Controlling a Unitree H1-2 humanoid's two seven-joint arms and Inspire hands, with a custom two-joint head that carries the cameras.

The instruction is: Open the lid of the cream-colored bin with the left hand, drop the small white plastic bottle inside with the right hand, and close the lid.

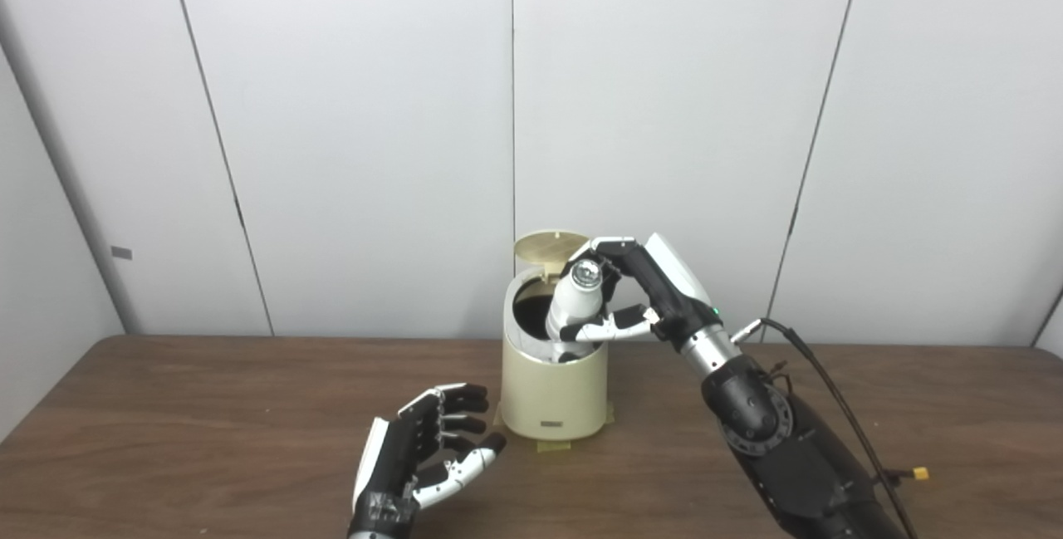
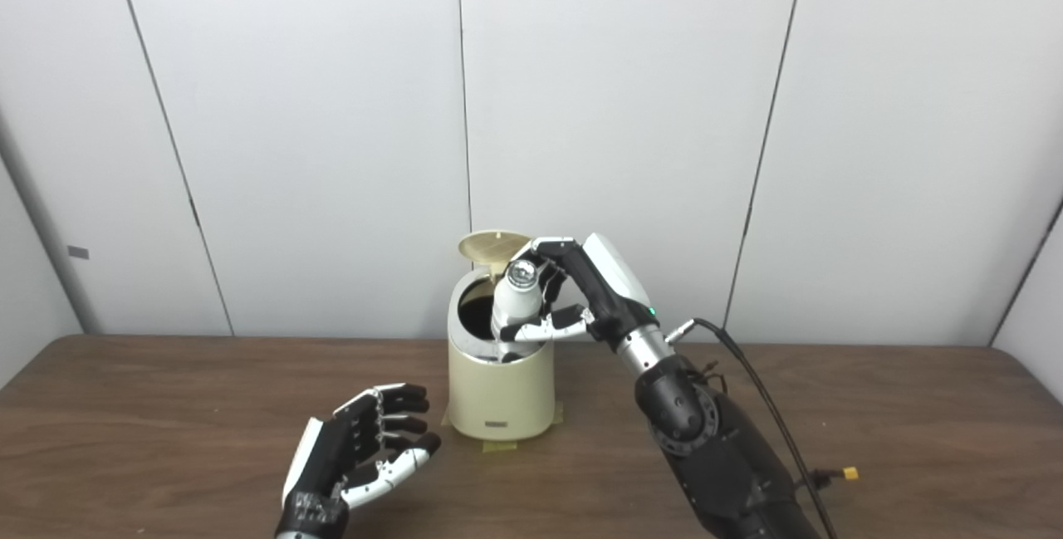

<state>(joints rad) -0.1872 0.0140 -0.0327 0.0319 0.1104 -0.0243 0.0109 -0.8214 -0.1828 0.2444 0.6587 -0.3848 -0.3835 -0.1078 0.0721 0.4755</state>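
At frame centre our right hand [image 1: 631,298] grips the small white plastic bottle [image 1: 573,300] over the cream-colored bin [image 1: 555,389], its lid [image 1: 550,245] up for the drop, while our left hand [image 1: 419,456] waits empty, fingers spread, above the tabletop [image 1: 208,431].

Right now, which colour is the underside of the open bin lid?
The lid looks dull gold, darker than the cream bin; the left eye view shows it best.

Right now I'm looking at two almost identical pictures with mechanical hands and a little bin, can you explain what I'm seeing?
Both pictures come from two cameras side by side on a humanoid robot's head, so they show one scene from slightly different spots. Its two arms reach in from the bottom over a brown wooden table. A cream-colored bin stands there with its lid tipped up. The right hand holds a small white bottle at the bin's opening. The left hand waits beside the bin, fingers apart, holding nothing.
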